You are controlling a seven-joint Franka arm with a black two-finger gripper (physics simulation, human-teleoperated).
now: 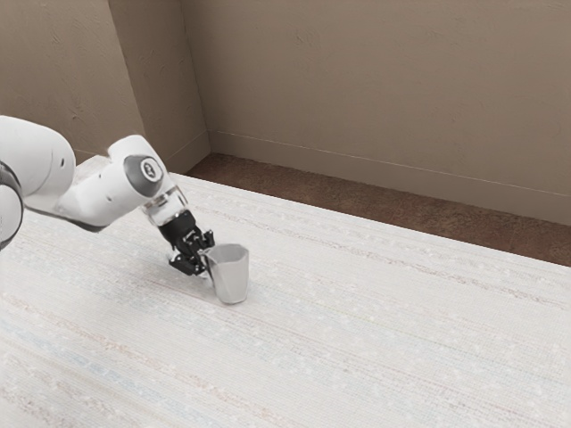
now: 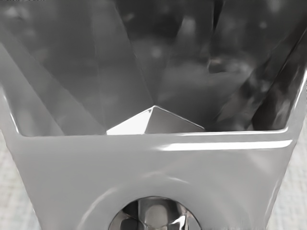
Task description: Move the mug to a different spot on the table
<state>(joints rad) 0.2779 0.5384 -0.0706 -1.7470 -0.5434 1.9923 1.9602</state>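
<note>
Because the mug (image 1: 230, 273) must be carried to a new spot, the end effector (image 1: 194, 252) is set low and slanted against the mug's rim, on the side toward the exterior view's left. Whether the end effector is apart or clamped on the mug cannot be determined. The mug appears to rest on the counter (image 1: 401, 339), just beside the hand.

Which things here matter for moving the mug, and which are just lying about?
For the job: grey mug; the table it sits on, for the new spot.
Just surroundings: brown floor; beige walls behind.
</note>
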